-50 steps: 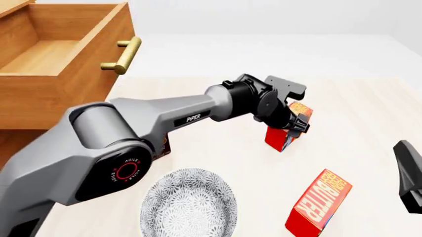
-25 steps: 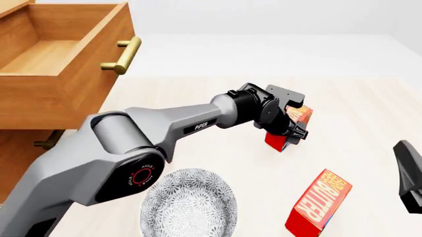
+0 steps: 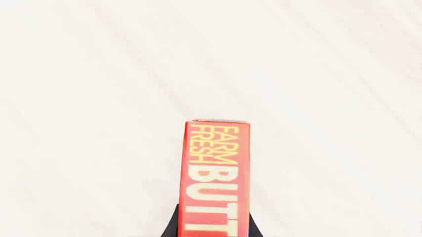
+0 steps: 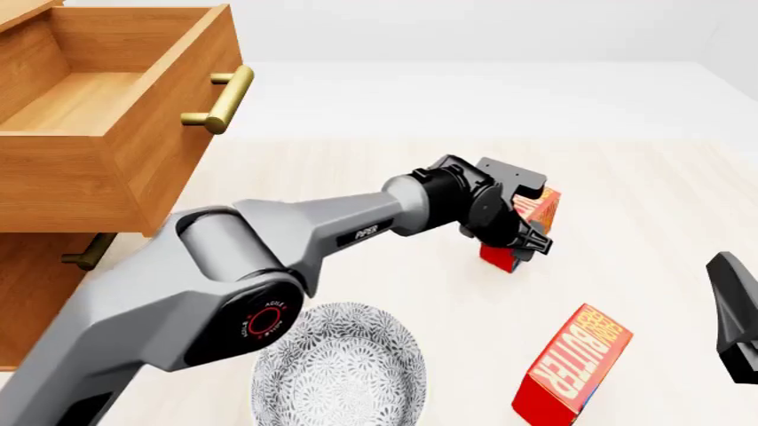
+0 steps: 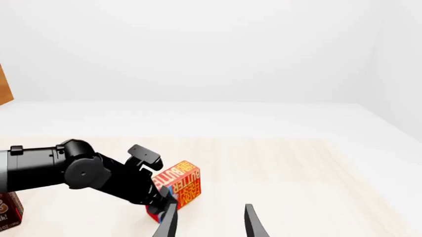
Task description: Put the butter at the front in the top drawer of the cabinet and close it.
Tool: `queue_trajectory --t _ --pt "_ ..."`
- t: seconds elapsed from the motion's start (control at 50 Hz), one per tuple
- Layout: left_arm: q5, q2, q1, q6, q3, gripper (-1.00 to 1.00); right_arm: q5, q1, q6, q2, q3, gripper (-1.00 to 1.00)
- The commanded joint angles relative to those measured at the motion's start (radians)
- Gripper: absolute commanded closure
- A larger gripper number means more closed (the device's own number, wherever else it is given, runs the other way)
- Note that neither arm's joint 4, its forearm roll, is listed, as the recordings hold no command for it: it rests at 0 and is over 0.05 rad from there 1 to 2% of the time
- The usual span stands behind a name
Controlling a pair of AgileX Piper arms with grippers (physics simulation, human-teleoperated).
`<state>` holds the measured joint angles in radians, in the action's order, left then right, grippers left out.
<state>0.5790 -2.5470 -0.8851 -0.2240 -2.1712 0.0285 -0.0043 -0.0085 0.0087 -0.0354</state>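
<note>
Left gripper [image 4: 523, 232] clamped on butter [image 4: 542, 209] at table centre. Top drawer [image 4: 113, 98] open (10 o'clock). Right gripper [image 5: 209, 223] at 4 o'clock, jaws apart.

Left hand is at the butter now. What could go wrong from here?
The left hand flanks only one end of the butter, so the box may pivot or slip when lifted. The top drawer sits high with a tall front panel; a low carry could knock the box against it.
</note>
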Motion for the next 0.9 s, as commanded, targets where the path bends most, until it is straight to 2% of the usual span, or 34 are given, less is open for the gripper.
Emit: queue_trajectory --t 0.02,0.16,0.24,0.28,0.6,0.64,0.78,0.9 --pt "-0.013 0.062 -0.003 0.032 0.064 1.0 0.0 0.001 0.002 -0.007 0.007 -1.0" --pt "-0.024 0.166 -0.001 0.049 0.148 1.0 0.0 0.001 0.002 -0.007 0.007 -1.0" --pt "-0.023 0.173 0.002 0.052 0.153 1.0 0.0 0.001 0.002 -0.007 0.007 -1.0" --pt "-0.029 0.222 0.006 0.057 0.194 1.0 0.0 0.001 0.002 -0.007 0.007 -1.0" --pt "-0.016 0.324 0.047 0.084 0.26 1.0 0.001 0.001 0.002 -0.007 0.007 -1.0" --pt "-0.024 0.362 0.049 0.082 0.3 1.0 0.0 0.001 0.002 -0.007 0.007 -1.0" --pt "-0.02 0.405 0.054 0.081 0.335 1.0 0.0 0.0 0.003 -0.007 0.007 -1.0" --pt "0.0 0.489 0.083 0.103 0.403 1.0 0.0 0.001 0.002 -0.007 0.007 -1.0"
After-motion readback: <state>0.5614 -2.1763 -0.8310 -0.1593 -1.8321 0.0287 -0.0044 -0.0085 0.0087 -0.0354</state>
